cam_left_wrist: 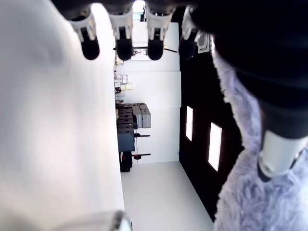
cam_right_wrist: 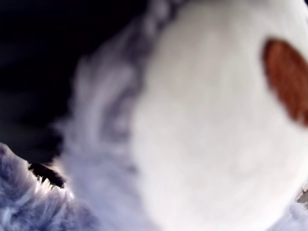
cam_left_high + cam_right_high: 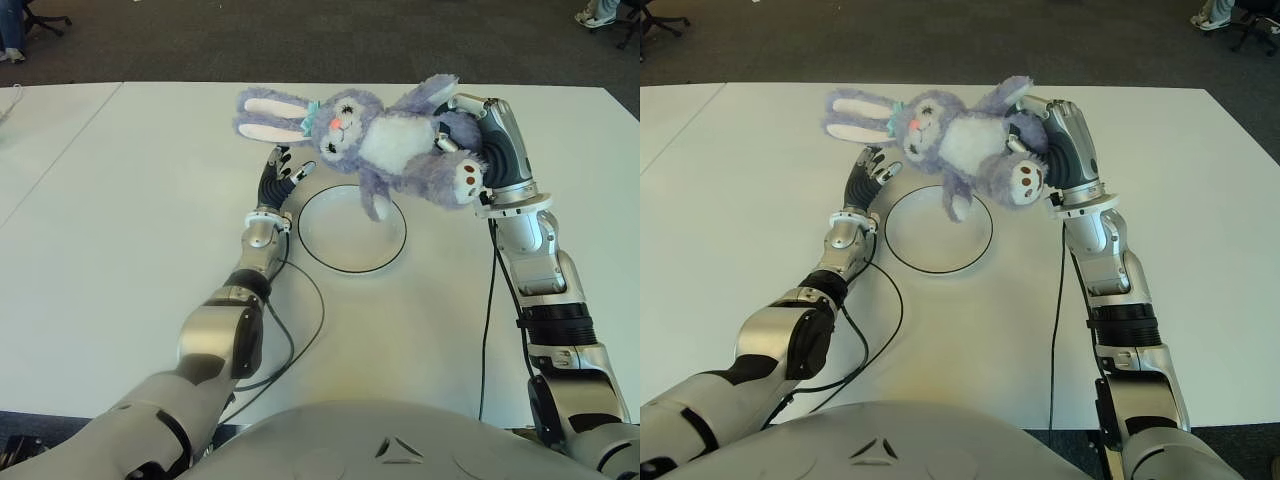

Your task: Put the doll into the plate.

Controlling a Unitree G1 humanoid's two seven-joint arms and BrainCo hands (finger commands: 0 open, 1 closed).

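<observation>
While the right hand (image 3: pixel 470 140) grips the purple rabbit doll (image 3: pixel 385 140) by one leg and holds it in the air above the far edge of the plate (image 3: pixel 352 228), the left hand (image 3: pixel 278 178) sits just beside the plate's left rim, its fingers (image 1: pixel 120 41) extended and holding nothing. The plate lies on the white table (image 3: pixel 120 220). No writing or label can be read anywhere.

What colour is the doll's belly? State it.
White, set in purple fur on the doll; the left eye view shows it best.
</observation>
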